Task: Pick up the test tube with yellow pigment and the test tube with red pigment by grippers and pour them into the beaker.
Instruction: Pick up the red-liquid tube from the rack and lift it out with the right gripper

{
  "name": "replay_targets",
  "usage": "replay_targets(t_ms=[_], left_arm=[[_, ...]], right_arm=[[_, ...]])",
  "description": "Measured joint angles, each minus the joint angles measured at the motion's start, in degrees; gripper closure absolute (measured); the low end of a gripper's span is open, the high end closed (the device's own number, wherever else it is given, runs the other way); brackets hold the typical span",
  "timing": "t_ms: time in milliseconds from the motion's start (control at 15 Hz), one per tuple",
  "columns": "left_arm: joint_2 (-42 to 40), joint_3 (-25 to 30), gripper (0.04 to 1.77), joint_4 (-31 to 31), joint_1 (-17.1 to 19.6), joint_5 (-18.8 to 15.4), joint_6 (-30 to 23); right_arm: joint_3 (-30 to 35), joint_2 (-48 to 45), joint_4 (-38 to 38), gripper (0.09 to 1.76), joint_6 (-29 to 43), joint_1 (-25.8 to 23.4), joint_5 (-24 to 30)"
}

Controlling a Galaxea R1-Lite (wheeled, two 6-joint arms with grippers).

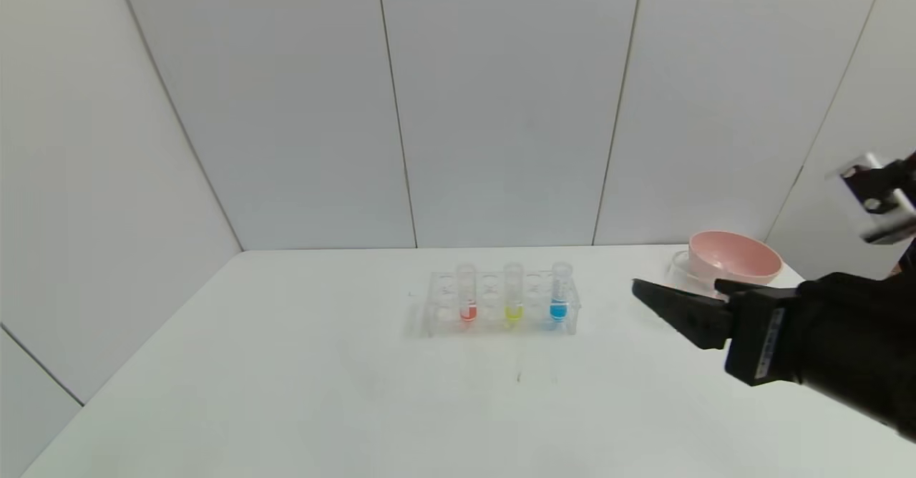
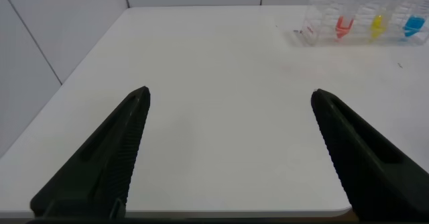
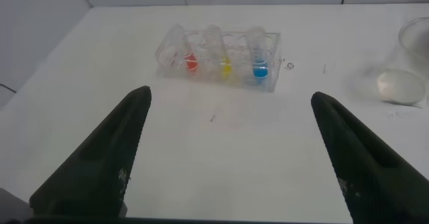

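Observation:
A clear tube rack [image 1: 501, 305] stands mid-table. In it, upright, are the test tube with red pigment [image 1: 468, 299], the test tube with yellow pigment [image 1: 513, 298] and a tube with blue liquid [image 1: 559, 295]. My right gripper [image 1: 676, 287] is open and empty, hovering to the right of the rack and pointing toward it. The clear beaker [image 1: 680, 263] stands just behind its fingers, beside the pink bowl. The right wrist view shows the open gripper [image 3: 231, 96], the red tube [image 3: 190, 60], the yellow tube [image 3: 224, 64] and the beaker [image 3: 410, 63]. My left gripper [image 2: 231, 96] is open and empty, low over the table's near left part.
A pink bowl [image 1: 733, 256] sits at the back right corner. White walls close the table at the back and the left. The rack also shows far off in the left wrist view [image 2: 362, 24]. A small dark speck [image 1: 519, 376] lies in front of the rack.

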Motion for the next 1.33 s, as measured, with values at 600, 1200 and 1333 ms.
replay_targets(t_ms=[600,1200,1333], left_arm=[[0.0,0.0,0.09,0.0,0.0,0.0,0.0],[0.0,0.0,0.09,0.0,0.0,0.0,0.0],[0.0,0.0,0.09,0.0,0.0,0.0,0.0]], right_arm=[[-16.0,23.9,-0.6,0.14,2.0,10.8,-11.9],[-34.0,48.4,-3.6,0.14,2.0,11.1,-16.6],[-37.7,51.8,-3.5,0.14,1.8,10.5,-16.9]])
